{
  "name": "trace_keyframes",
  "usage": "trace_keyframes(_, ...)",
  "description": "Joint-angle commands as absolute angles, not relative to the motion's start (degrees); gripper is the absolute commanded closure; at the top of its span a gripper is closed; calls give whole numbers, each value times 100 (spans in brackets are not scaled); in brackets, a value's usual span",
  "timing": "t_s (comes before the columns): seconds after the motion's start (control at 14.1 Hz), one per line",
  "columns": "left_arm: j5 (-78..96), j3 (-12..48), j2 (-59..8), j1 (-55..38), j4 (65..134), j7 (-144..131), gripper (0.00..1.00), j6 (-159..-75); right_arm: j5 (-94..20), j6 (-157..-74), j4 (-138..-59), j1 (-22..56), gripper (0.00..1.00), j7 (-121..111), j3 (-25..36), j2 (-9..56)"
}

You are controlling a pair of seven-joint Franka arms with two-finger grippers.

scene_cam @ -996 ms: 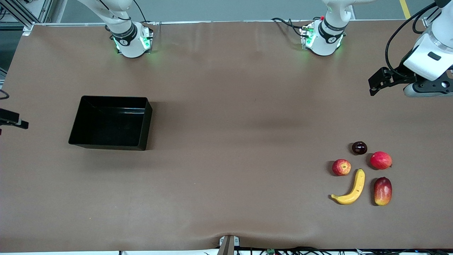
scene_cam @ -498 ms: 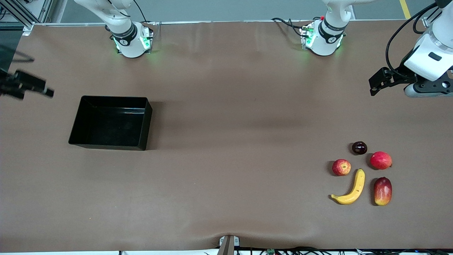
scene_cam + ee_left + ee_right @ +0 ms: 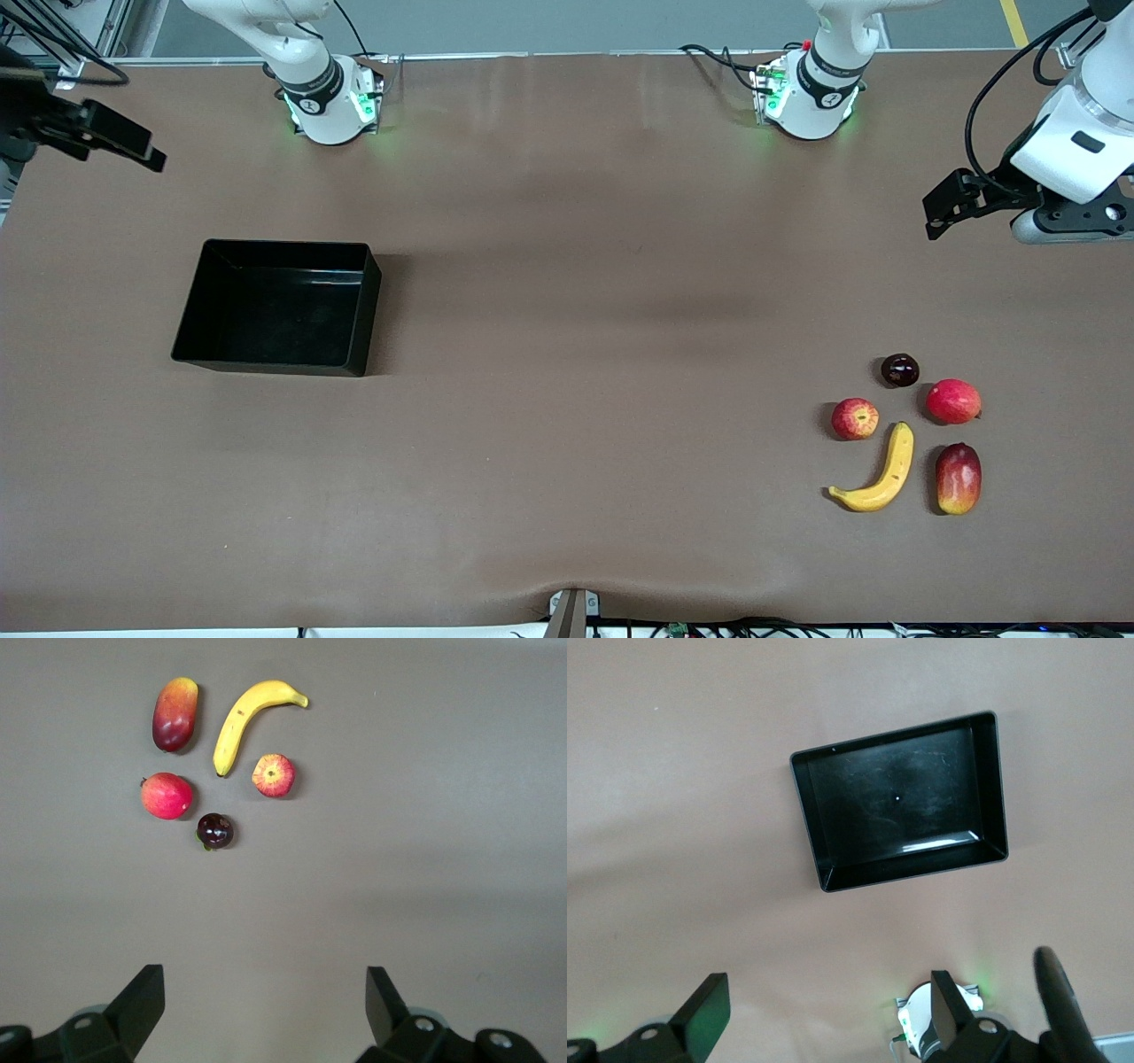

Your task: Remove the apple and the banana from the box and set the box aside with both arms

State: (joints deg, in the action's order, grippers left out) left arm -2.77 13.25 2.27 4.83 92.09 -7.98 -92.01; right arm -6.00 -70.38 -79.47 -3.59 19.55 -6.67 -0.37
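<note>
Box [image 3: 276,307] is seen empty toward the right arm's end, under the spread right gripper [image 3: 828,1014]. Apple [image 3: 855,418] and banana [image 3: 880,472] lie by the spread left gripper [image 3: 937,213].

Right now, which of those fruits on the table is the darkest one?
The small round dark fruit, almost black. It lies farthest from the front camera in the cluster, beside the pink-red round fruit; the others are red or yellow.

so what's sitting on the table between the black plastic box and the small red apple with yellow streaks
Nothing. The front view shows only bare brown tabletop between the glossy black plastic box and the small red, yellow-streaked apple.
</note>
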Motion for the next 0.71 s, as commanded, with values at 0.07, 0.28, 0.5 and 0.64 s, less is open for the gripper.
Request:
trace_keyframes(0.07,-149,1389,343,571,9281,-835,0,-9158,-336,-7276,-8253,-369,0,1839,-607,-229)
trace_keyframes(0.28,-149,1389,299,580,9246,-835,0,-9158,-123,-7392,-8270,-430,0,793,-598,-229)
trace_keyframes(0.5,-149,1371,299,580,9237,-756,0,-9158,-132,-7374,-8314,-413,0,686,-615,-229)
trace_keyframes(0.64,-149,1371,194,580,9098,-782,0,-9158,-132,-7374,-8314,-413,0,205,-606,-229)
